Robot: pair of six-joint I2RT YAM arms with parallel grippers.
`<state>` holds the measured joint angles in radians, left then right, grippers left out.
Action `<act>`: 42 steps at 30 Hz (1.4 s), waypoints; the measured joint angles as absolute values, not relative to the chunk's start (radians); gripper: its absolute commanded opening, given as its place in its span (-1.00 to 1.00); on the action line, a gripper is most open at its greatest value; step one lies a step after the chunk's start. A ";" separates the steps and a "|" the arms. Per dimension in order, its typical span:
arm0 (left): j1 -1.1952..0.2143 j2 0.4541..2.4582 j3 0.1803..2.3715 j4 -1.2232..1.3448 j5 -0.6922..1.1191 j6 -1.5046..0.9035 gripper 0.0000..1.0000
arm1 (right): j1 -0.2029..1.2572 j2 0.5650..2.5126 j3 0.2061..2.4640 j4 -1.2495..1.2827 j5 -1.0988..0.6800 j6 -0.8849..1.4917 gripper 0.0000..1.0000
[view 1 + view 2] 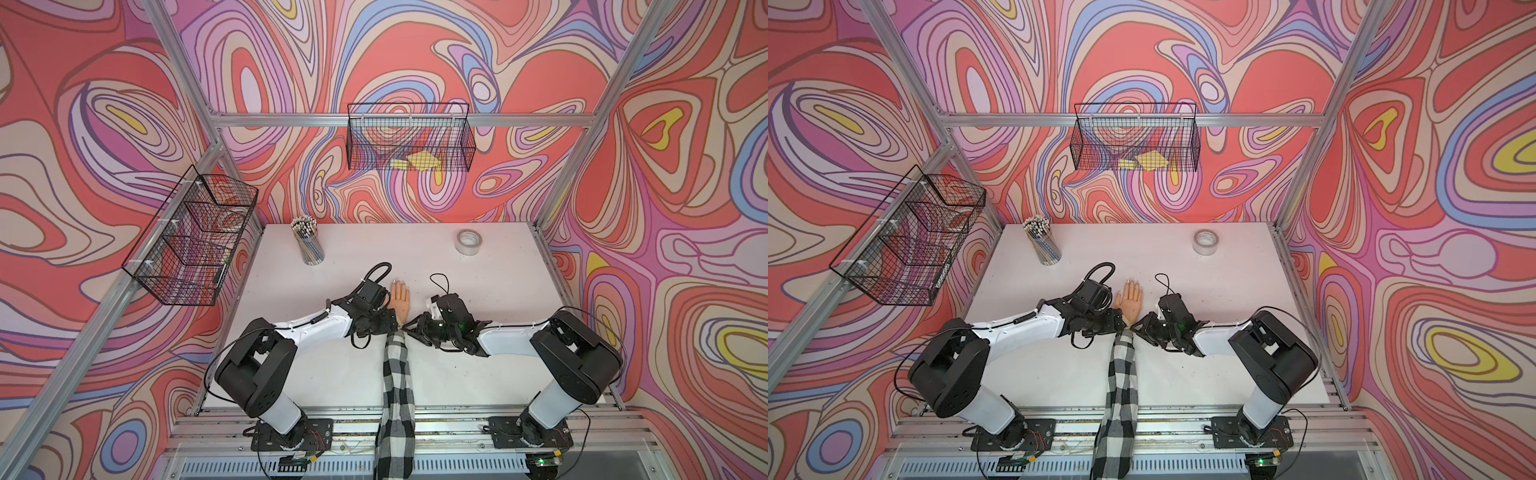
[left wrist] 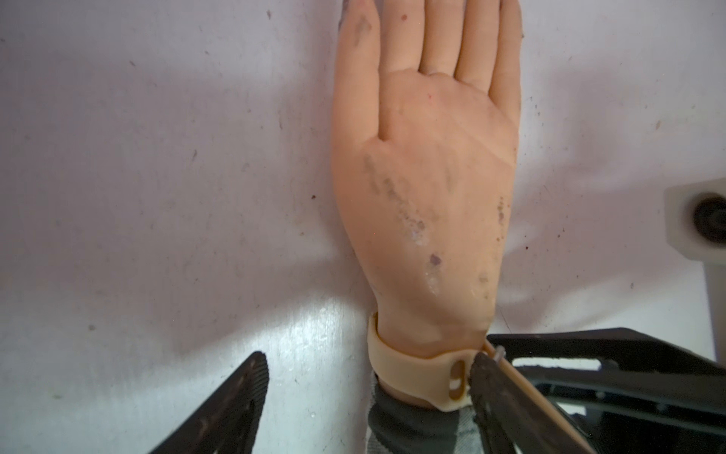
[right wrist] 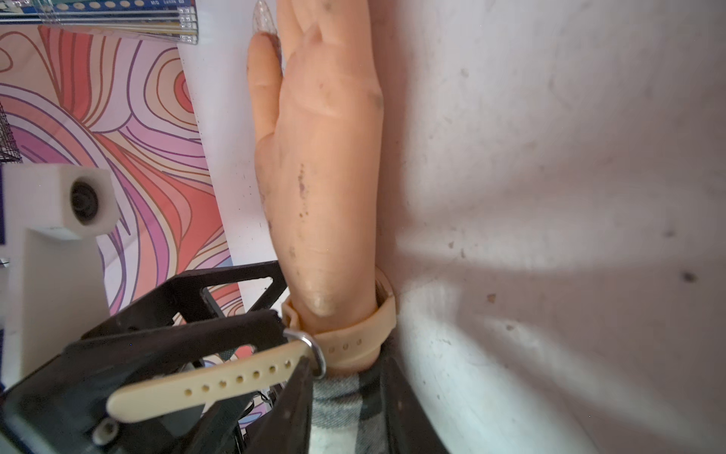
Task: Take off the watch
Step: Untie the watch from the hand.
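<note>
The watch (image 3: 353,346) is on the wrist of the mannequin hand (image 2: 424,177), which lies palm up on the table (image 1: 478,282). Its strap goes round the wrist, right next to the end of the checked sleeve (image 1: 397,374). The face is hidden (prob. under the wrist). The loose end w/ the holes pokes out through the metal buckle (image 3: 320,363).

The R gripper (image 3: 292,346) is narrow and part open, right by the buckle, not pinched on that loose end. The L gripper (image 2: 369,357) is wide, w/ one finger on each side of the wrist, holding nothing.

Step in hand, I think: undo the buckle. To do it well, the R gripper should first pull the loose end back over the buckle, so any pin pops out of its hole. Then it can slide the end out slowly. A hard tug straight off would likely drag the whole arm. The L gripper could close softly on the wrist to hold it down.

Writing: none seen on the strap. The tape roll (image 1: 468,242) has tiny marks inside, too small to read. A blue strip (image 3: 118,4) by the pencils (image 1: 305,232) has white letters, too blurry to read.
</note>
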<state>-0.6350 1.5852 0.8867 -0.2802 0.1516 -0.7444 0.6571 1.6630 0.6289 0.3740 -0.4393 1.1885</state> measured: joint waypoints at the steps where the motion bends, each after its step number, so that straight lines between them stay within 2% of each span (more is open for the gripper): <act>1: -0.634 1.584 0.884 -0.280 0.152 -0.744 0.63 | 0.657 1.664 0.629 0.381 -0.440 1.192 -0.40; 20: -0.633 1.578 0.870 -0.281 0.145 -0.744 0.63 | 0.658 1.665 0.643 0.482 -0.473 1.218 -0.69; 42: -0.620 1.556 0.862 -0.292 0.145 -0.744 0.64 | 0.658 1.659 0.658 0.394 -0.460 1.181 -0.71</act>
<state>-0.6201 1.5558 0.8619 -0.2920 0.1448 -0.7437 0.6579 1.6588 0.6579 0.3943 -0.4603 1.1809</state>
